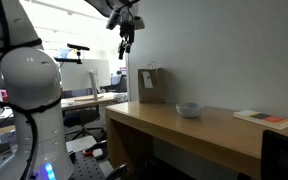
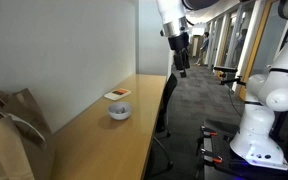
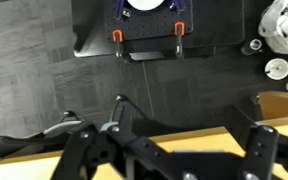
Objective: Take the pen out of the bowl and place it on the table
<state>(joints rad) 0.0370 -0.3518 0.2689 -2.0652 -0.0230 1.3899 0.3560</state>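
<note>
Pen: you cannot make it out in any view. Going by the task, it lies inside the bowl (image 1: 189,109), hidden by the rim or too small to show
Bowl: small and pale, it stands on the wooden table (image 1: 219,132) near the wall, between a brown paper bag (image 1: 151,85) and a flat booklet (image 1: 264,118); both exterior views show it
Handling, as a guess: expect a pen to be light, stiff, smooth and round, so it may roll or swivel between the pads. It is not fragile, but the bowl looks light too and could skid or tip if you nudge its rim
Where to take hold: probably the end that leans up the bowl's wall, or mid-barrel if it lies flat. Close across the barrel, not along it. You need a closer look before you commit
Gripper (image 2: 181,62): high in the air and pointing down, well apart from the bowl, roughly over the table's front edge
Fingers (image 3: 84,155): spread wide in the wrist view with nothing between them, so the gripper holds nothing
Arm: raised, with the wrist turned straight down. The wrist camera sees mostly grey carpet and a dark machine base (image 3: 149,25), with only a strip of table along the bottom
Next move, as I judge it: carry the gripper in over the bowl, then lower it slowly
</note>
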